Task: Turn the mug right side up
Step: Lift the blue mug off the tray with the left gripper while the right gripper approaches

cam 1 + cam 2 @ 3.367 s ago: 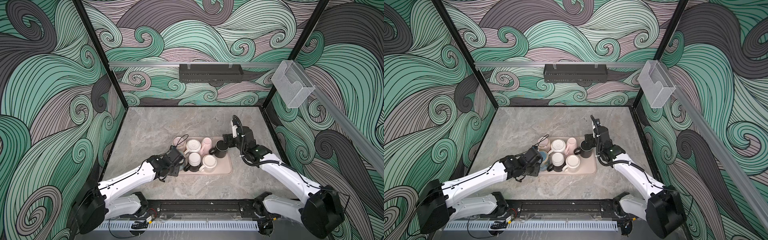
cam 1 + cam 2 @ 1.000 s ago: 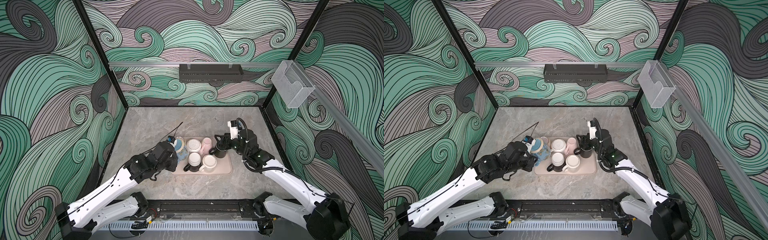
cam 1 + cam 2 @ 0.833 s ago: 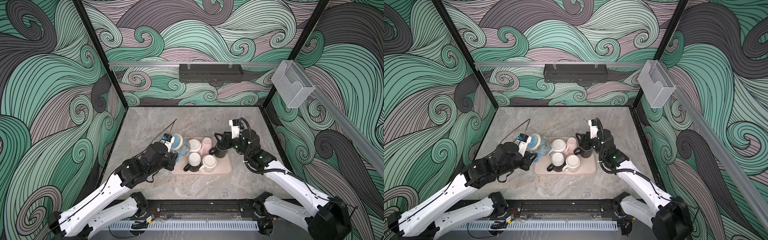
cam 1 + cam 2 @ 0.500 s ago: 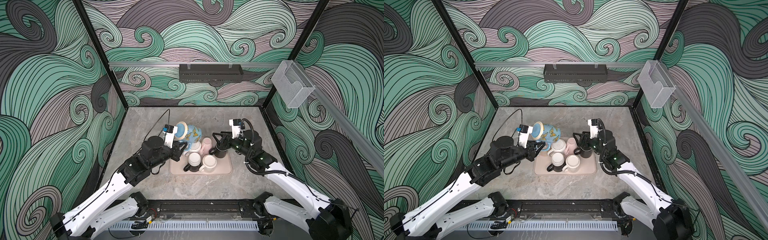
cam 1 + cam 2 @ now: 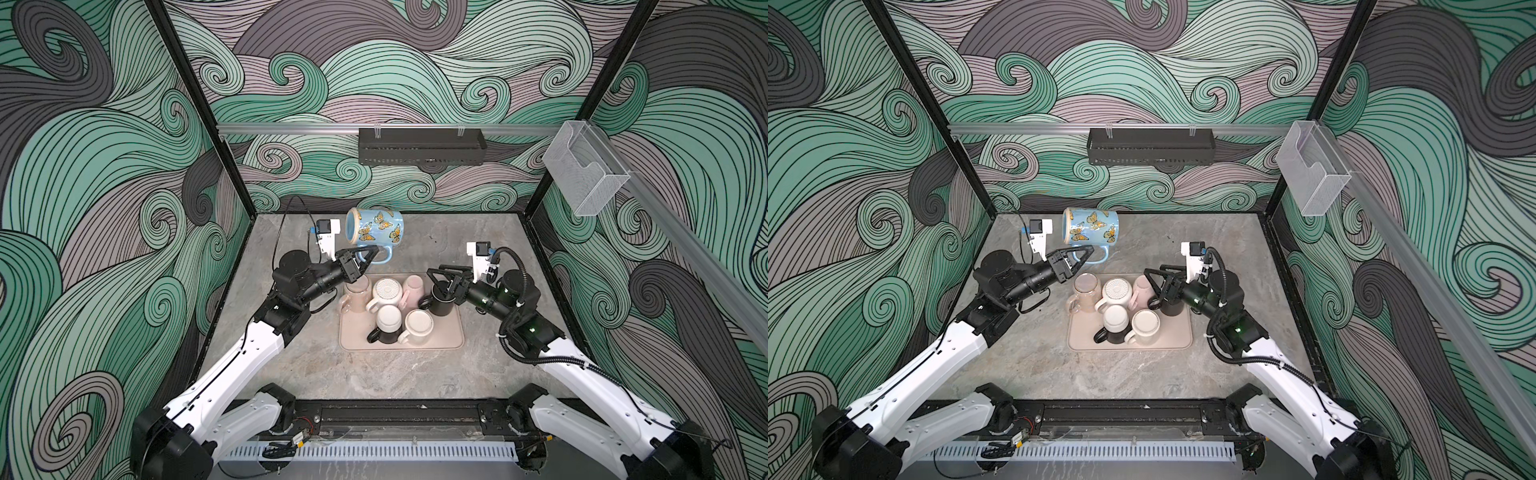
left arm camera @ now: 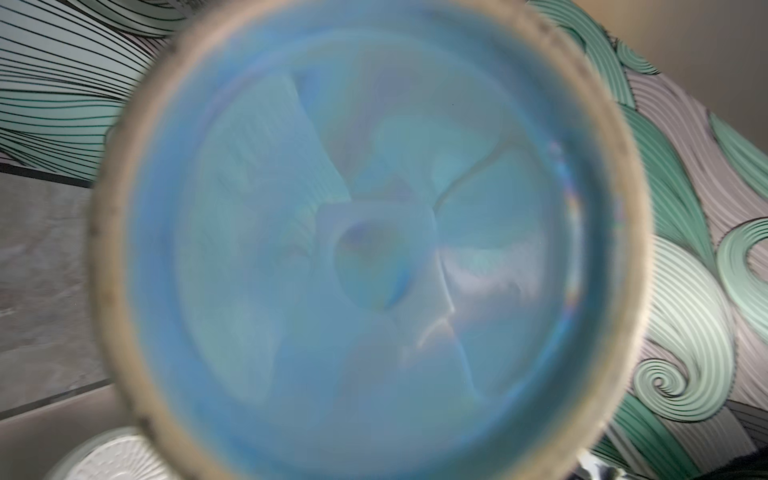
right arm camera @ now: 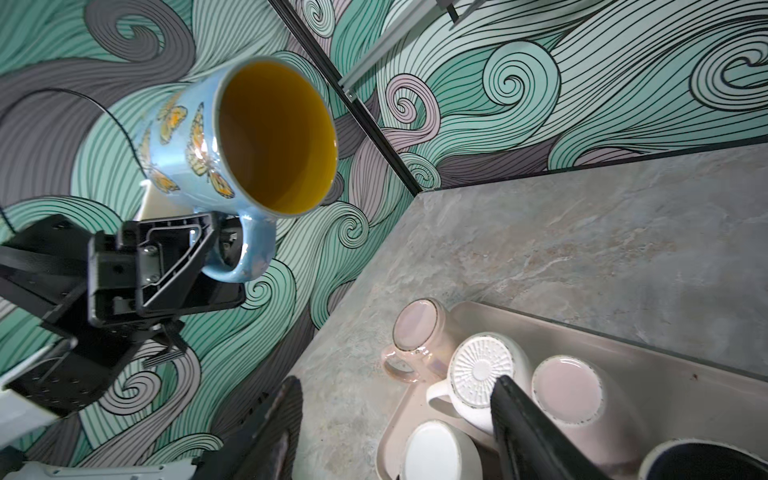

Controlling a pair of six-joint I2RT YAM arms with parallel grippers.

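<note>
In both top views the white-and-black left arm (image 5: 249,349) stretches up and forward from the near rail. Its left gripper (image 5: 371,254) is clamped on the handle of the blue butterfly-patterned ceramic mug (image 5: 376,227). The mug hangs on its side above the grey marble table (image 5: 478,241), behind the beige plastic tray (image 5: 451,338), with its yellow mouth facing the right arm (image 5: 582,374). The right gripper (image 5: 435,272) hovers over the tray's right end, fingers apart and empty. Half a second earlier the mug was lower; three seconds earlier it was down at the tray's left edge.
</note>
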